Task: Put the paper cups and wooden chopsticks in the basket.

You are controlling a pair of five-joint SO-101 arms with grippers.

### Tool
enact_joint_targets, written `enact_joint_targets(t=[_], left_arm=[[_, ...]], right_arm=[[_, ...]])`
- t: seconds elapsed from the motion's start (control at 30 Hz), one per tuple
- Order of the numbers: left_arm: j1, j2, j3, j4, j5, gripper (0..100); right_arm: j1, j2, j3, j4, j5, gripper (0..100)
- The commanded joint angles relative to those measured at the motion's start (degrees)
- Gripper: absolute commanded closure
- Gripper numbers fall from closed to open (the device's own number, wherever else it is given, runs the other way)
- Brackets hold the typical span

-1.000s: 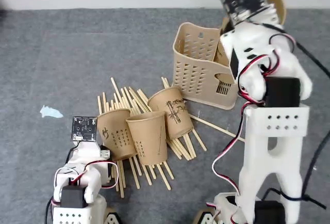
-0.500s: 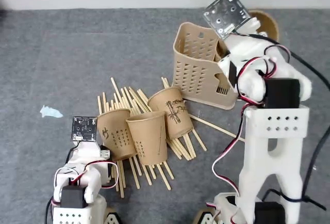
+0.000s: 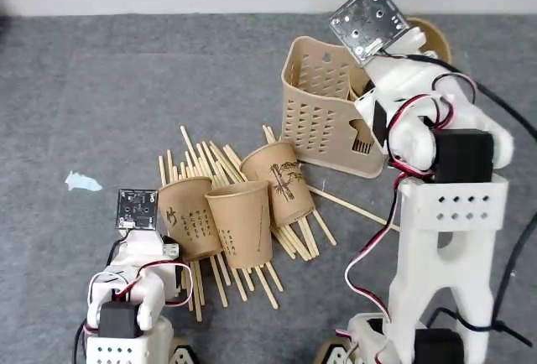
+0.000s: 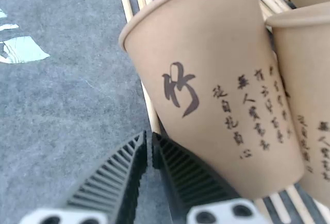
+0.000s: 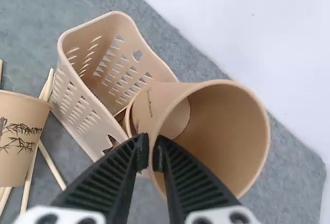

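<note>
Three paper cups (image 3: 189, 217) (image 3: 242, 223) (image 3: 280, 181) lie on their sides on a scattered pile of wooden chopsticks (image 3: 210, 163). The beige perforated basket (image 3: 323, 112) stands tilted at the back right. My right gripper (image 5: 148, 144) is shut on the wall of a fourth paper cup (image 5: 216, 131), held in the air just beyond the basket (image 5: 98, 69); that cup's rim (image 3: 438, 41) peeks out behind the right arm. My left gripper (image 4: 150, 149) is shut with nothing in it, low at the near left, beside the leftmost cup (image 4: 216, 90).
A pale blue scrap (image 3: 82, 182) lies on the grey mat at the left. One chopstick (image 3: 352, 207) lies apart between the basket and the right arm's base. A white wall borders the mat at the back.
The right arm has come a little lower with its cup, toward the near side. The left arm, the cups and the chopsticks have not moved.
</note>
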Motion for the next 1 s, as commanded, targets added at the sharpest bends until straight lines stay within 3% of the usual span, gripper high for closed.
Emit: enact_joint_targets(t=[0.0,0.1,0.37,0.63,0.97], left_arm=[[0.26,-0.97,-0.48,-0.26,0.44,99],[0.26,-0.97,-0.48,-0.26,0.44,99],[0.26,-0.97,-0.48,-0.26,0.44,99],[0.26,-0.97,-0.48,-0.26,0.44,99],[0.26,-0.97,-0.48,-0.26,0.44,99]], right_arm=[[-0.22,1.27,-3.25,0.48,2.99,98.9],[-0.22,1.36,-3.25,2.42,5.36,96.9],[-0.31,1.36,-3.34,3.3,5.01,75.2],[-0.84,2.86,-2.99,-10.33,-2.73,76.4],[-3.47,12.0,-3.25,-13.32,-3.16,76.4]])
